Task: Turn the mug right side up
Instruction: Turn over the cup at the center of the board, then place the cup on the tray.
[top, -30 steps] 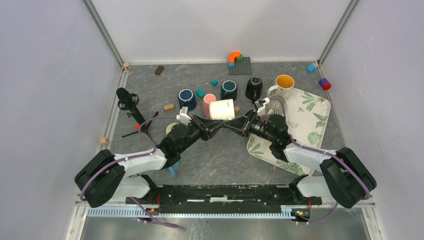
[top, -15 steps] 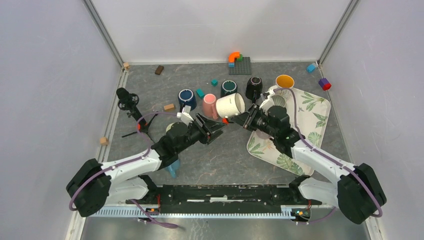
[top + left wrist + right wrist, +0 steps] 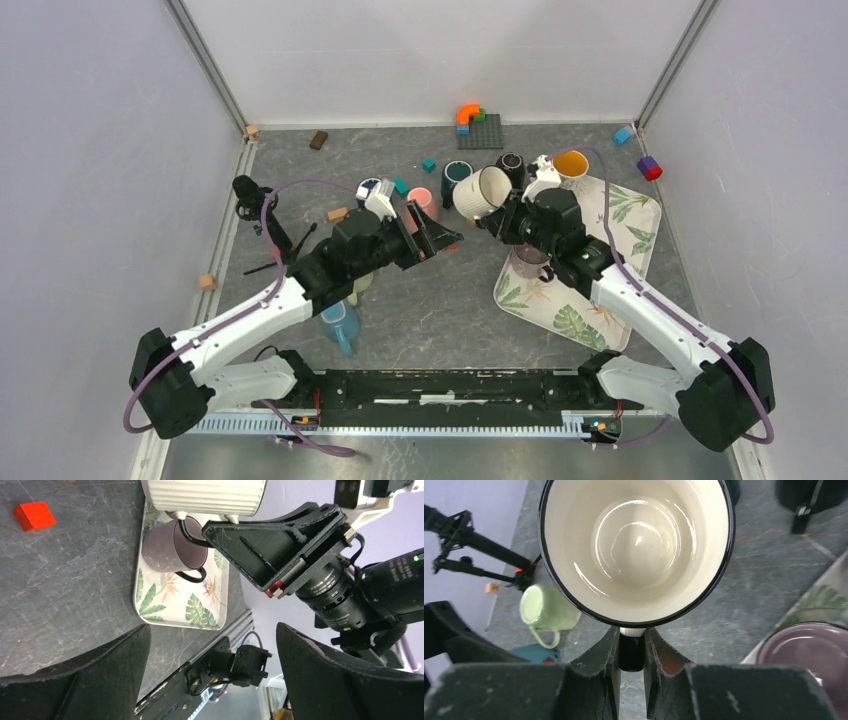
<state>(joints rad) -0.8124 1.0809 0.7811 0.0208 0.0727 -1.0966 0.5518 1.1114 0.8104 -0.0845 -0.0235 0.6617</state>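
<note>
your right fingers pinched the glossy, breakable white mug by its handle; left fingers stood apart, empty.

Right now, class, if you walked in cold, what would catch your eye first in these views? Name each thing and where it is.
The white ribbed mug stands out first, lifted off the table near its middle, the right end effector shut on its handle. Just to its left, the left end effector gapes open, empty. At the right lies a leaf-patterned tray with a purple mug on it.
</note>
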